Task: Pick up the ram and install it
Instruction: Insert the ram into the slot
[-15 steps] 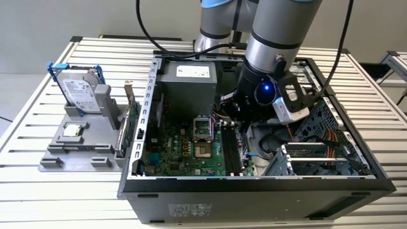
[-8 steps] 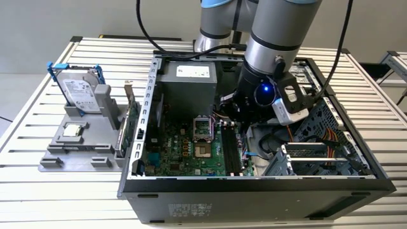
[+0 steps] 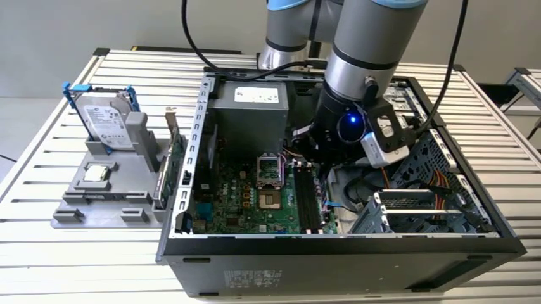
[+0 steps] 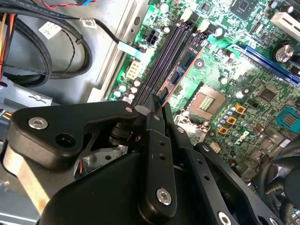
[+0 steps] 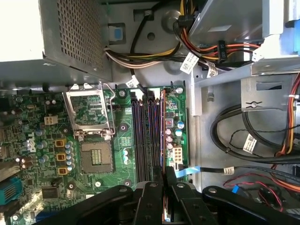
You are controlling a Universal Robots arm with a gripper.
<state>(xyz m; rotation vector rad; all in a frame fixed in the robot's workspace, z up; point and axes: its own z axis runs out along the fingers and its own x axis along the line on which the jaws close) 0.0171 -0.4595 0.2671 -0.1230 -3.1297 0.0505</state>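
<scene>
Where fingers [image 4: 157, 101] pinch — ram [image 4: 180, 75] over slots [image 5: 146, 126]

No print can be read on the hard drive [image 3: 108, 124] label or power supply [image 3: 256, 95] sticker.

Gripper [image 4: 158, 104] clamped on ram [image 4: 180, 71], ram edge-down over black motherboard slots [image 4: 161, 58]
</scene>
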